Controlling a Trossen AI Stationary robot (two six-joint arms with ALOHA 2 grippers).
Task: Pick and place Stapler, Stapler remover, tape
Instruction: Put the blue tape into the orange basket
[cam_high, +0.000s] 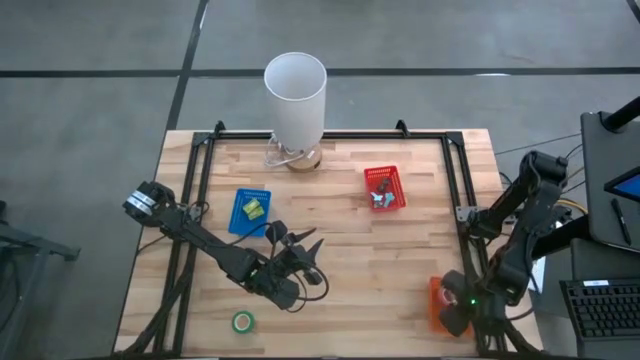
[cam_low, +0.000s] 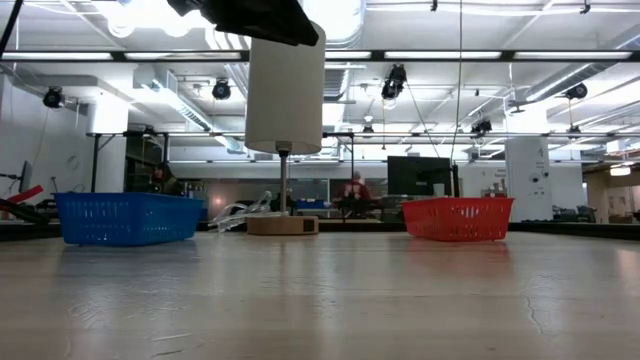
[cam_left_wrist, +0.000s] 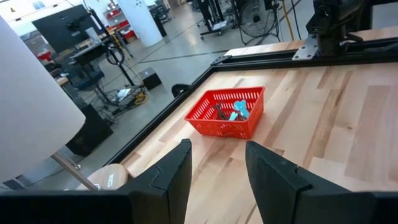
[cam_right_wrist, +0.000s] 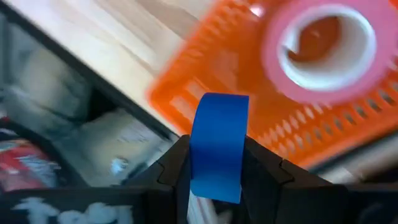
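In the high view my right gripper (cam_high: 456, 314) hangs over the orange basket (cam_high: 436, 296) at the table's near right corner, shut on a blue tape roll (cam_right_wrist: 217, 143). A pink tape roll (cam_right_wrist: 323, 46) lies in that basket (cam_right_wrist: 211, 81). A green tape roll (cam_high: 243, 321) lies flat on the table near the near edge. My left gripper (cam_high: 295, 241) is open above mid-table, touching nothing, and faces the red basket (cam_left_wrist: 227, 113). That basket holds a light-blue clawed piece (cam_left_wrist: 239, 111) and a dark piece (cam_left_wrist: 219, 112). My right gripper pinches the blue tape roll between its two fingers (cam_right_wrist: 171, 171), one on each flat face, near the roll's lower rim (cam_right_wrist: 214, 180). The roll stands on edge, its outer band toward the wrist camera. It is lifted clear above the orange basket.
A blue basket (cam_high: 251, 211) with yellow-green blocky pieces sits left of centre. A white-shaded lamp (cam_high: 296, 95) stands on its round base at the far edge. The red basket (cam_high: 384, 187) sits right of centre. A black frame runs along the table's sides.
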